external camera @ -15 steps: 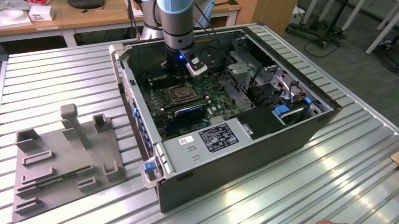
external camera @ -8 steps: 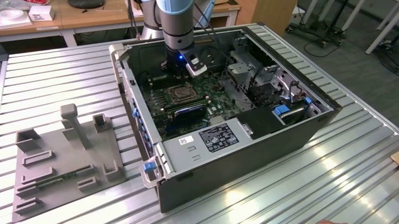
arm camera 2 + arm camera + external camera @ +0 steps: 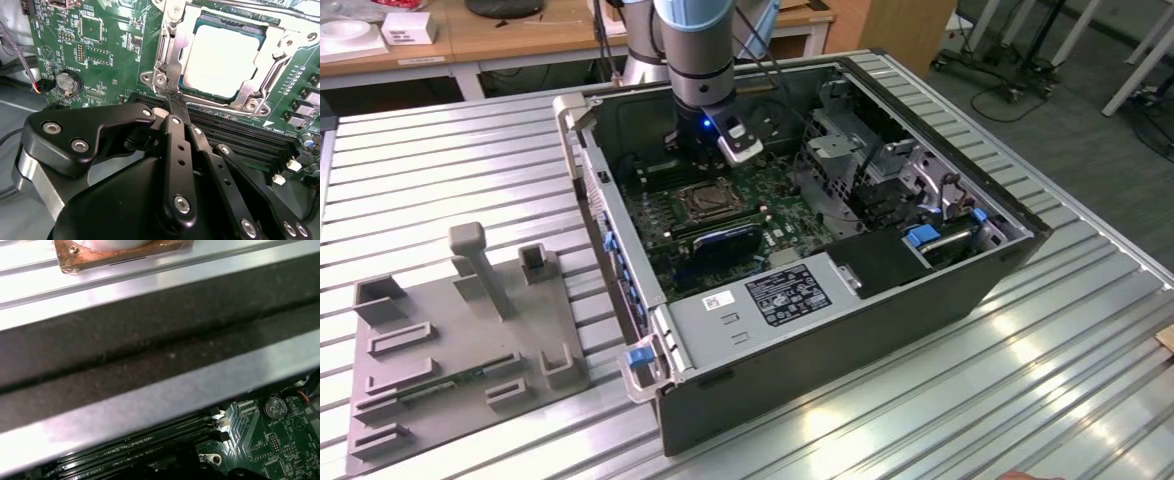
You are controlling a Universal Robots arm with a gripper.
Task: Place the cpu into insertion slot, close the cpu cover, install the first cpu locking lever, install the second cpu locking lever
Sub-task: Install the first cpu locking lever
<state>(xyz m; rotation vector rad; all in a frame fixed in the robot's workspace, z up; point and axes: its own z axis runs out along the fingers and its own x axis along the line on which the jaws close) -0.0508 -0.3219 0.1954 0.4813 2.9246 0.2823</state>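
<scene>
Readable text: "BATTERY" beside the coin battery

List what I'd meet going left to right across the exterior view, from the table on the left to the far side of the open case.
Grey fixture plate → blue latch → insertion slot → black label sticker → blue drive tab.

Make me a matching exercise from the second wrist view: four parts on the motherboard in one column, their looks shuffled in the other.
1. cpu
2. cpu cover
3. coin battery
4. memory slots

A. long and black
B. round silver disc
C. metal frame, open middle
D. pale square inside the frame

Pairs: 1-D, 2-C, 3-B, 4-A
</scene>
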